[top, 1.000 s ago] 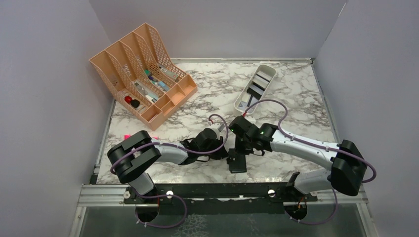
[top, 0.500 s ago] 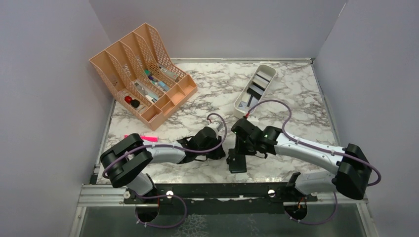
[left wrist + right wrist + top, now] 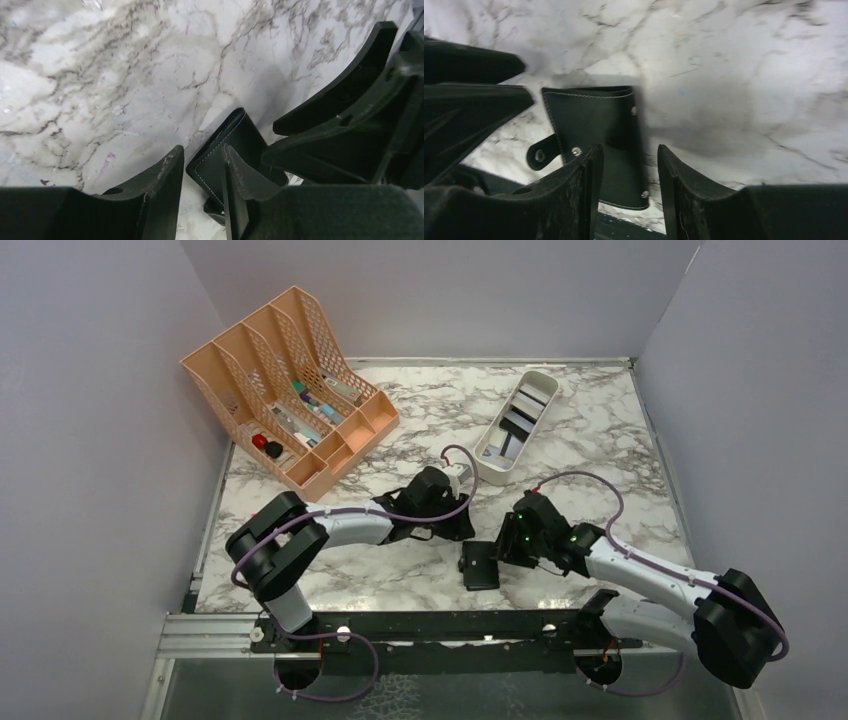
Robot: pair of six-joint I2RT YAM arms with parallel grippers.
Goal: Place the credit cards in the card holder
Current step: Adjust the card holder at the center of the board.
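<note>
At six o'clock the card holder [image 3: 479, 566] lies beside our left gripper [image 3: 202, 149] and right gripper [image 3: 629, 147], both parted and empty; we risk nudging it off the table [image 3: 620, 440], credit cards [image 3: 520, 418] lying at one o'clock

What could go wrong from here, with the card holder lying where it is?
The card holder lies flat near the front edge of the table; a nudge could slide it off. The left gripper and right gripper, both open, hover close beside it and may collide. Nothing pins it, so pushing in a card may shift it.
</note>
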